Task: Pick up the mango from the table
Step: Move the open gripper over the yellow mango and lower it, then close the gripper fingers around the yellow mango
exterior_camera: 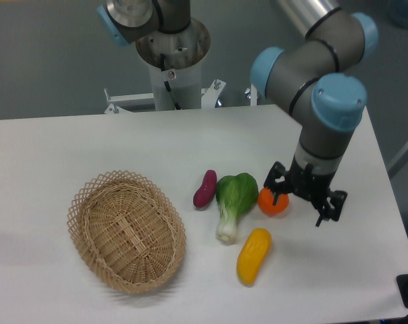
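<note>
Nearest the camera, in the lower middle of the frame, the mango (pixel 253 255) lies flat on the white bench (pixel 69 142), untouched. Its long axis runs on a slant, from lower left up to upper right, with the orange-tinged end at the top. To its left, low in the frame, sits a wicker basket (pixel 127 230), well apart from the fruit.

One row farther back stand three other items in a line: a purple sweet potato (pixel 205 188), a green bok choy (pixel 234 202) whose pale stalk end reaches down just beside the mango's upper end, and a round orange (pixel 272 201).

The end effector (pixel 303 204) hangs right of centre, its two fingers apart and pointing down at the bench, holding nothing. One finger shows in front of the orange; whether it touches the orange cannot be told from this view. The other finger stands clear to the right.

What matters for the coming move: the mango lies below and to the left of the end effector in the frame, that is, nearer the camera, and near but not under it. As I judge it, the end effector needs to travel toward the lower left and turn so the fingers close across the mango's narrow width rather than along its slanted length, keeping clear of the orange and the bok choy stalk.

Farthest back, at the top of the frame, rises part of a second robot arm.
</note>
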